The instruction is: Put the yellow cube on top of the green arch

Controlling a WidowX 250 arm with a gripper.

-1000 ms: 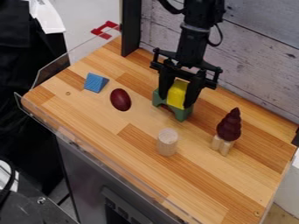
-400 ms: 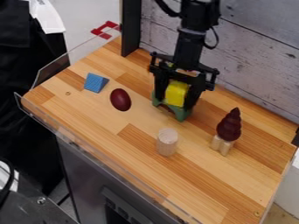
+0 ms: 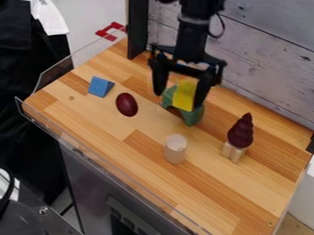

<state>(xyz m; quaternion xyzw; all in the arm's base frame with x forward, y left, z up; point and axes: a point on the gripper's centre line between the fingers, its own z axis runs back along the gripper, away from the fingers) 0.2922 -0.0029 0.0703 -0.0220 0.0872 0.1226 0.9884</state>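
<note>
Jaws of the black two-finger gripper (image 3: 178,101) stand parted in the camera view, hanging from the black arm (image 3: 193,34) that comes in from 12 to 1 o'clock, taking the middle of the view as the clock's centre. Between the jaws, towards 1 o'clock, is the yellow cube (image 3: 184,96), sitting on top of the green arch (image 3: 193,115). The jaw on its 9 o'clock side is apart from the cube; the one on its 3 o'clock side is so close that I cannot tell whether it touches (the two overlap from this angle).

At 10 o'clock on the wooden tabletop (image 3: 202,188) lies a blue triangular block (image 3: 99,86), and nearer the middle, on the same bearing, a dark maroon egg-shaped piece (image 3: 127,104). A pale wooden cylinder (image 3: 175,149) stands upright at 5 o'clock. Between 3 and 4 o'clock, a ridged maroon cone (image 3: 240,131) stands, point up, on pale wooden pieces (image 3: 233,152).

Beyond the tabletop, a grey plank wall (image 3: 270,50) runs from 12 round to 3 o'clock, with a black post (image 3: 137,30) just short of 12. A red piece (image 3: 109,32) shows near 11 o'clock, by the clear side panel (image 3: 55,75).
</note>
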